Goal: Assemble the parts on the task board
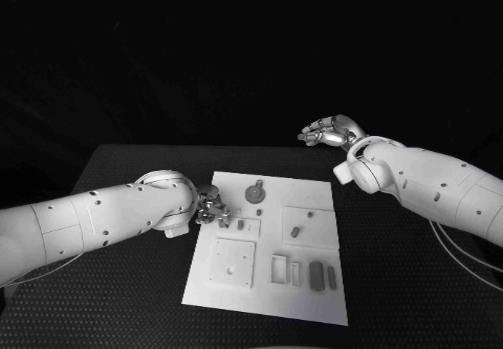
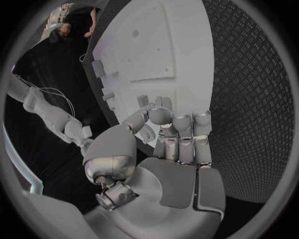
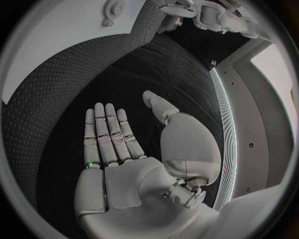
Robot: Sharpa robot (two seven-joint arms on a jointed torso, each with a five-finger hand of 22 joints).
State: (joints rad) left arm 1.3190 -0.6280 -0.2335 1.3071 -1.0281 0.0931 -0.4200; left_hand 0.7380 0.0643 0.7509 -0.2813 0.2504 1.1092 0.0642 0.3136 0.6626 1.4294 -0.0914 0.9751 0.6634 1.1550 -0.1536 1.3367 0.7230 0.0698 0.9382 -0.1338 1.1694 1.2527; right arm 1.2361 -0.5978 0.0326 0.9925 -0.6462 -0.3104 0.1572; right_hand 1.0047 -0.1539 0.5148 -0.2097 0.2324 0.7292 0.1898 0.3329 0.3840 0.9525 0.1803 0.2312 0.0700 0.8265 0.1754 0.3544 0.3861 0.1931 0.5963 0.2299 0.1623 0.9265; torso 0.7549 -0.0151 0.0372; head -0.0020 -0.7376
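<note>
The white task board (image 1: 310,305) lies in the middle of the table. On it are a round grey part (image 1: 255,193), a small part (image 1: 296,232), a square plate (image 1: 232,262), a frame (image 1: 279,267) and two grey bars (image 1: 317,275). My left hand (image 1: 213,211) hovers at the board's left edge, fingers (image 2: 181,134) curled and thumb (image 2: 134,122) close against them, just short of a small part (image 2: 144,101). It most likely pinches something. My right hand (image 1: 330,132) is raised beyond the board's far right corner, part open, fingers close together, holding nothing.
The black textured table (image 1: 398,291) runs round the board (image 2: 156,45) on all sides. The right wrist view takes in the board's corner (image 3: 69,25), the round part (image 3: 112,9) and my left hand (image 3: 206,15) far off. Thin cables (image 1: 456,251) hang under the right arm.
</note>
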